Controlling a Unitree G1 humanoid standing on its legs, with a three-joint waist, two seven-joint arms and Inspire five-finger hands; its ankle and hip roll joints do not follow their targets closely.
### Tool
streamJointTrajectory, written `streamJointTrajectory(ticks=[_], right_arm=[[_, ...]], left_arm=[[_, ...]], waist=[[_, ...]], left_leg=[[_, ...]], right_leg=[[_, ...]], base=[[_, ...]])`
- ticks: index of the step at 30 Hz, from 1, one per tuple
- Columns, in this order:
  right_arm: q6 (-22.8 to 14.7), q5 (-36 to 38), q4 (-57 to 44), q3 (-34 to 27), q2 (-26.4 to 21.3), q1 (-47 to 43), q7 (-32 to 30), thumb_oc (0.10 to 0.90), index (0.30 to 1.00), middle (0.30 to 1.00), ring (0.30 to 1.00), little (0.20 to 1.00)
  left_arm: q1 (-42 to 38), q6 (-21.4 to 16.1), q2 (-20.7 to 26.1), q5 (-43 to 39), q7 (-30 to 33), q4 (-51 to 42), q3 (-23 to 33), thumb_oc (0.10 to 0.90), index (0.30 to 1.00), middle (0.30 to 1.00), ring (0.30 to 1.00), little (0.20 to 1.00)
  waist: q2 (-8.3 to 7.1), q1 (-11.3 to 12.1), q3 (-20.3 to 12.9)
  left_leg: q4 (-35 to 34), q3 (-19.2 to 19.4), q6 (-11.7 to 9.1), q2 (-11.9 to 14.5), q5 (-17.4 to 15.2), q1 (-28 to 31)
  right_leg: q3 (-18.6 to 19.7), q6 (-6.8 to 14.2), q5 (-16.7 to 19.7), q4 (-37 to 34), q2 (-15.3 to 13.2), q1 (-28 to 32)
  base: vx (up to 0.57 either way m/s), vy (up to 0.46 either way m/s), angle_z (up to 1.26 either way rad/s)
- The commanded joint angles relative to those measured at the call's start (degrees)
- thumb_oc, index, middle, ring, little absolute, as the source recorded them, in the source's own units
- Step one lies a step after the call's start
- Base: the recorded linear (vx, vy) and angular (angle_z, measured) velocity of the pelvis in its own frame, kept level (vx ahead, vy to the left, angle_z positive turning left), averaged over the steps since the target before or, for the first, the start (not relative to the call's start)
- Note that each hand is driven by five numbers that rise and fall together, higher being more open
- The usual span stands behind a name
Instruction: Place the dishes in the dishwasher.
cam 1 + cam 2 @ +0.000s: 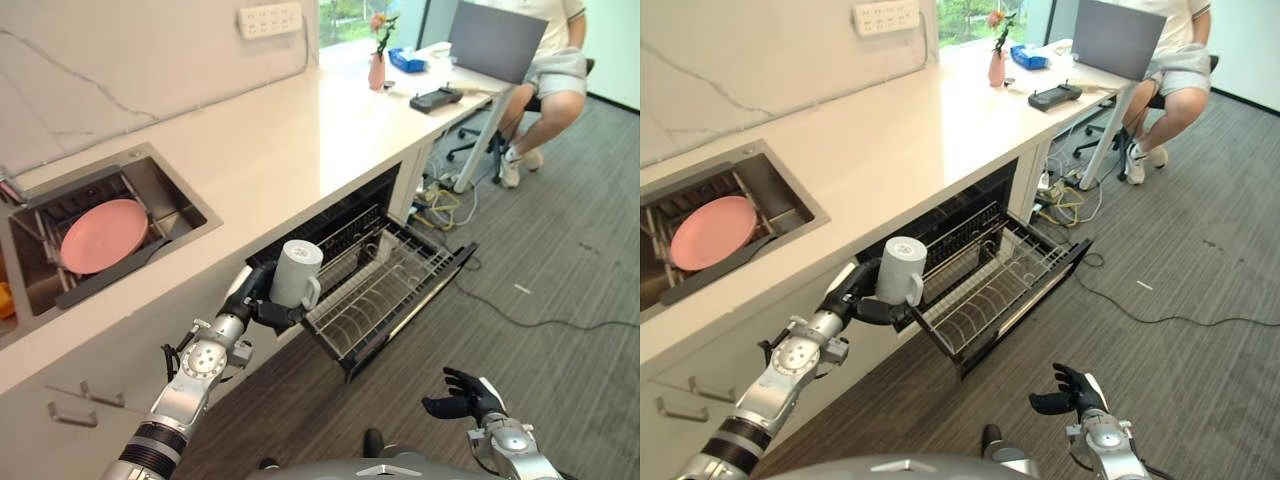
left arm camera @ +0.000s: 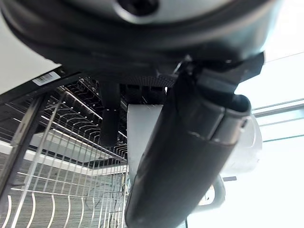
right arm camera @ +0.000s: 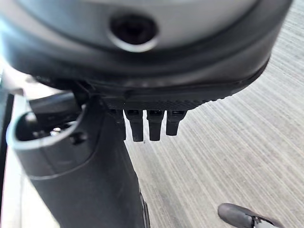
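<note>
**Mug held at the near-left corner of the pulled-out dishwasher rack**

Left hand [image 1: 262, 300]: fingers and thumb curled round a grey-white mug [image 1: 296, 273]. Mug upside down, base up, handle turned toward the floor side. It sits just above the near-left corner of the dishwasher rack [image 1: 385, 290]; cannot tell whether it touches the wire. The left wrist view shows the thumb [image 2: 185, 156] laid across the mug's pale wall [image 2: 142, 128], rack wires behind.

Rack: wire basket drawn fully out from under the counter [image 1: 290, 150], holding no dishes that I can make out.

Right hand [image 1: 466, 394]: low over the carpeted floor [image 1: 580, 300], well apart from the rack. Fingers loosely bent, holding nothing; the right wrist view shows its fingers [image 3: 142, 124] over bare carpet.

Sink [image 1: 170, 195]: set into the counter's left end, a pink plate [image 1: 103, 235] lying in it with a dark utensil [image 1: 110, 275] along its front edge.

Counter's far end: small pink vase with flowers [image 1: 377, 65]. Beyond it a desk with a laptop [image 1: 497, 40] and a seated person [image 1: 550, 70].
</note>
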Motion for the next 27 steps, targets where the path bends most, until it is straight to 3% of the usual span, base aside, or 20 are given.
streamJointTrajectory(ticks=[1,3,4,5,6,8,12,14,17,21,24,27], right_arm=[[-4.06,1.92,-4.72,-2.96,-3.16,-3.45,-3.06,0.8,0.9,0.9,0.9,0.9],[-4.18,2.42,-5.31,-3.68,-3.53,-4.1,-3.83,0.8,0.9,0.9,0.9,0.9],[-4.69,3.76,-5.5,-4.79,-3.76,-4.97,-4.8,0.8,0.9,0.9,0.9,0.9],[-4.7,3.77,-5.48,-4.8,-3.76,-5.0,-4.8,0.8,0.9,0.9,0.9,0.9],[-5.2,4.82,-6.81,-5.99,-4.01,-5.04,-5.75,0.8,0.9,0.9,0.9,0.9],[-6.87,6.74,-11.23,-9.09,-3.66,-5.21,-7.1,0.8,0.9,0.9,0.9,0.9],[-8.45,11.82,-20.78,-11.09,-1.26,-3.91,-5.94,0.8,0.9,0.9,0.9,0.9],[-8.55,13.53,-23.69,-10.69,-0.56,-3.48,-4.87,0.8,0.9,0.9,0.9,0.9],[-9.79,24.3,-34.01,-6.08,3.02,-3.06,0.12,0.8,0.9,0.9,0.9,0.9],[-9.79,29.82,-40.34,-1.85,4.17,-2.4,2.16,0.8,0.9,0.9,0.9,0.9],[-10.49,37.9,-45.6,3.22,5.05,-2.42,2.82,0.8,0.9,0.9,0.9,0.9],[-11.16,40.12,-47.7,6.08,4.68,-3.75,1.22,0.8,0.9,0.9,0.9,0.9]], left_arm=[[-5.54,-6.1,-0.77,-5.05,4.23,-3.17,4.03,0.4,0.3,0.3,0.3,0.3],[-5.63,-6.21,-0.96,-5.46,4.85,-2.88,4.24,0.4,0.3,0.3,0.3,0.3],[-5.61,-6.49,-2.14,-6.26,6.08,-2.01,4.57,0.4,0.3,0.3,0.3,0.3],[-5.66,-6.5,-2.14,-6.26,6.08,-1.99,4.56,0.4,0.3,0.3,0.3,0.3],[-5.52,-6.32,-2.46,-6.08,6.43,-1.7,4.5,0.4,0.3,0.3,0.3,0.3],[-6.49,-6.69,-2.72,-4.97,6.83,-0.48,3.7,0.4,0.3,0.3,0.3,0.3],[-8.68,-6.95,-2.46,-3.11,7.55,0.36,2.75,0.4,0.3,0.3,0.3,0.3],[-9.26,-6.85,-2.42,-2.42,7.82,0.75,2.55,0.4,0.3,0.3,0.3,0.3],[-11.89,-6.3,-3.43,0.1,9.96,3.13,1.51,0.4,0.3,0.3,0.3,0.3],[-13.43,-5.85,-3.96,3.2,11.87,4.17,0.3,0.4,0.3,0.3,0.3,0.3],[-15.92,-5.07,-5.02,10.05,18.97,6.39,-1.55,0.4,0.3,0.3,0.3,0.3],[-17.08,-4.4,-5.71,14.64,22.24,6.85,-3.59,0.4,0.3,0.3,0.3,0.3]], waist=[[0.1,1.52,1.24],[-0.51,1.64,1.26],[0.06,1.73,0.7],[-0.1,1.73,0.63],[0.52,1.45,0.29],[2.69,-0.06,-1.42],[3.88,-2.06,-3.21],[3.94,-2.23,-3.3],[3.9,-2.75,-3.2],[3.58,-2.53,-3.41],[3.14,-2.69,-3.63],[2.84,-2.43,-3.95]], left_leg=[[24.65,-8.14,0.22,1.35,0.95,-10.33],[24.43,-10.11,0.56,0.14,0.12,-12.17],[15.02,-12.14,1.06,-1.04,-3.76,-10.15],[14.51,-12.05,1.11,-1.25,-3.32,-10.07],[8.78,-11.75,0.72,-0.57,-2.92,-9.14],[-1.12,-9.69,0.74,-0.59,-3.4,-4.07],[-7.08,-7.16,1.0,-2.72,-2.72,-0.53],[-7.96,-6.75,1.22,-3.22,-2.73,0.23],[-8.89,-5.78,2.13,-4.75,-3.56,1.84],[-8.49,-5.08,2.62,-5.39,-4.22,2.22],[-8.16,-4.49,2.99,-5.67,-4.67,2.57],[-8.04,-4.34,3.07,-5.67,-4.86,2.62]], right_leg=[[-1.07,3.04,-5.3,1.36,-1.31,0.01],[-0.79,3.31,-5.28,0.8,-1.84,-0.04],[0.28,4.38,-5.67,0.61,-2.14,0.0],[0.29,4.4,-5.55,0.59,-2.33,-0.14],[0.17,4.84,-5.74,0.6,-2.63,-0.19],[0.21,5.91,-6.02,0.86,-3.0,-0.59],[0.31,6.97,-5.29,1.1,-4.79,-1.07],[0.54,7.23,-5.19,1.17,-5.19,-1.1],[2.01,7.86,-4.65,1.93,-6.51,-1.81],[2.81,8.12,-4.56,2.22,-7.25,-1.79],[3.97,8.36,-4.25,2.31,-7.52,-2.23],[4.2,8.44,-4.25,2.01,-7.58,-2.22]], base=[[-0.07,-0.076,-0.19],[-0.01,0.015,-0.33],[0.03,0.062,-0.33],[0.06,0.121,-0.25],[0.05,0.11,-0.27],[0.09,0.189,-0.11],[0.07,0.18,-0.04],[0.03,0.146,-0.05],[0.0,0.143,-0.14],[0.02,0.068,-0.14],[0.02,0.032,-0.04],[0.03,0.006,-0.16]])
